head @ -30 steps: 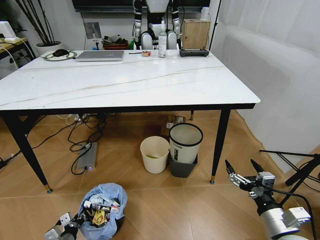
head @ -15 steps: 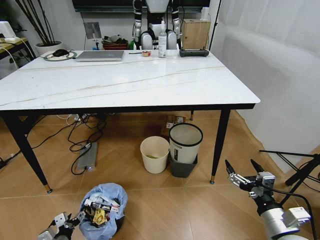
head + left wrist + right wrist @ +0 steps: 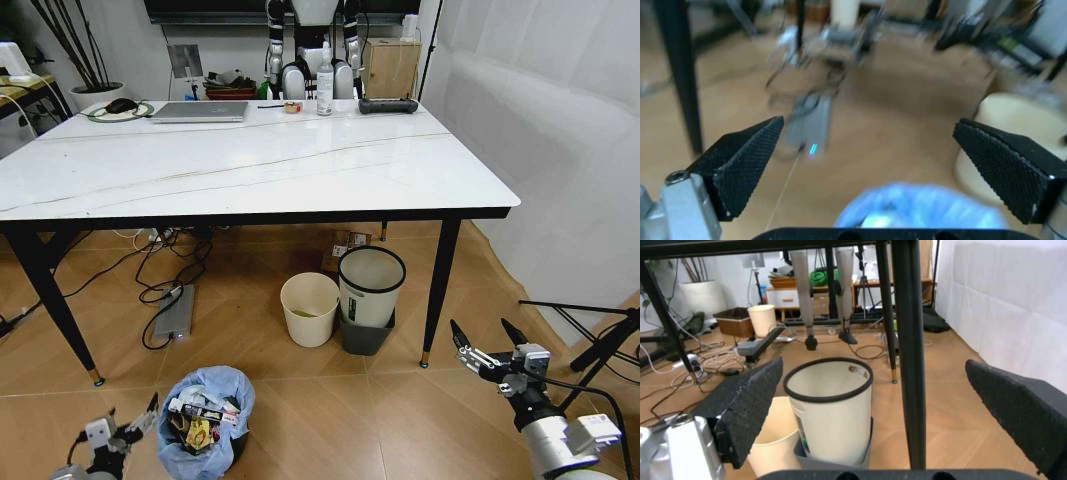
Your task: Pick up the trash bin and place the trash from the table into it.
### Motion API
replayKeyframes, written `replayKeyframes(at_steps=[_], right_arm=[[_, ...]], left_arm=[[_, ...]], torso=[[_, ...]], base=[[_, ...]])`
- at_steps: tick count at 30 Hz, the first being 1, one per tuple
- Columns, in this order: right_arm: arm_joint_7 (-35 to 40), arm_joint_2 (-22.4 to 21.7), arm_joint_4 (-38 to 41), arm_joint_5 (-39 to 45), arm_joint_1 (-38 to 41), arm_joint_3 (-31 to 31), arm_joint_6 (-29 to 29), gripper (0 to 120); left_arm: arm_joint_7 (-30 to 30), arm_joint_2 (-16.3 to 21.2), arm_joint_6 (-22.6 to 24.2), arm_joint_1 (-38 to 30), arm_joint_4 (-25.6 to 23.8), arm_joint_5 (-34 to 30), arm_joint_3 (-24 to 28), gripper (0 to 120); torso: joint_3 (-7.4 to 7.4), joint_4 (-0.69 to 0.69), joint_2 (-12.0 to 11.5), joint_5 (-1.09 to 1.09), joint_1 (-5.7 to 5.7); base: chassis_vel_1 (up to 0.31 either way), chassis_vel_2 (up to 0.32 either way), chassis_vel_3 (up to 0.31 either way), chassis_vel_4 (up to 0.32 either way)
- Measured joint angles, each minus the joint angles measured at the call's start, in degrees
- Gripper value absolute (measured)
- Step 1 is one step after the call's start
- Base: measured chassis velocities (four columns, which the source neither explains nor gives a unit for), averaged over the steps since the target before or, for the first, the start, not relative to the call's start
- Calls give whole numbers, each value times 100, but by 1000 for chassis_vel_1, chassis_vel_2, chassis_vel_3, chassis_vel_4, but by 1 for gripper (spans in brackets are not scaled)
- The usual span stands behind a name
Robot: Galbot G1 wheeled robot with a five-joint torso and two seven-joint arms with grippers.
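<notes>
The trash bin (image 3: 226, 392), lined with a crinkled light-blue bag, stands on the wooden floor in front of the table (image 3: 260, 160). It holds the trash (image 3: 197, 418): wrappers and scraps heaped inside. My left gripper (image 3: 124, 424) hovers low just left of the bin, open, not touching it. In the left wrist view the gripper (image 3: 870, 165) is open, with the blue bag (image 3: 920, 212) just below its fingers. My right gripper (image 3: 484, 340) hangs open near the floor at the right, holding nothing.
Under the table stand a cream bucket (image 3: 309, 308) and a white bin with a black rim (image 3: 371, 285), beside a black table leg (image 3: 438, 290). A laptop (image 3: 200, 111), a bottle (image 3: 325, 90) and a black controller (image 3: 388, 105) lie on the far edge. Cables and a power strip (image 3: 172, 312) lie under the left side.
My left gripper has risen just left of the bin's rim. The bin and the right arm have stayed put.
</notes>
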Motion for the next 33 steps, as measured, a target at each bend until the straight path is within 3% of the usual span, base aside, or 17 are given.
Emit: replayKeyframes(at_steps=[11,33], right_arm=[[0,0,0,0,0,0,0,100],[0,0,0,0,0,0,0,100]], left_arm=[[35,4,-106,164,-1664,356,68,100],[55,14,-100,165,-1668,391,79,100]], torso=[[1,-2,1,3,1],[2,-1,2,0,1]], base=[[0,0,0,0],[0,0,0,0]])
